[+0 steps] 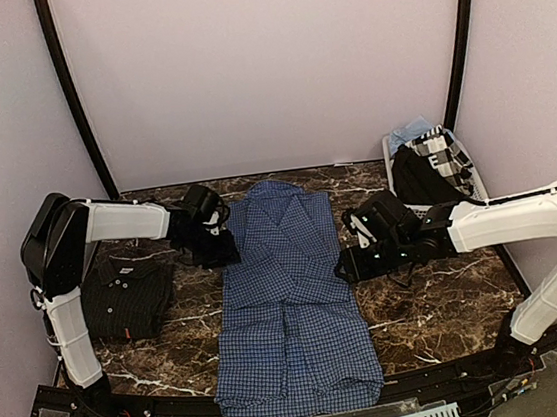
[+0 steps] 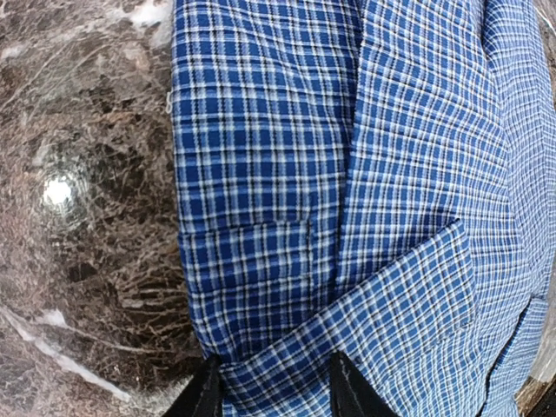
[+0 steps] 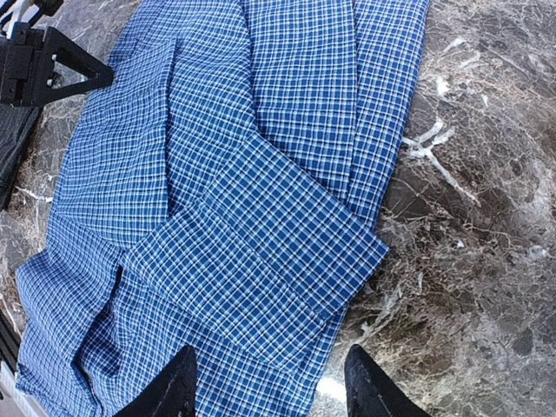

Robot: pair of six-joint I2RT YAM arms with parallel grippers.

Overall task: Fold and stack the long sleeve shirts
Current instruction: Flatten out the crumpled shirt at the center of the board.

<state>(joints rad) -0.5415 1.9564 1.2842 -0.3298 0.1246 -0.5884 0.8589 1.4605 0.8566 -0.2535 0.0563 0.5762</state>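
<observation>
Blue check shirt (image 1: pixel 287 298): flat, sleeves (image 3: pixel 261 252) folded in, between both claws.
Left claw (image 2: pixel 276 393): half-spread, astride shirt edge.
Right claw (image 3: pixel 271 384): spread, empty, sleeves just ahead.
Likely risk: single-layer pinch, uneven lift, sleeves sliding out.

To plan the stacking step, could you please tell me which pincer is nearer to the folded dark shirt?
Left. The left pincer sits just right of the dark shirt, at the blue shirt's left edge; the right pincer is at its opposite edge.
</observation>
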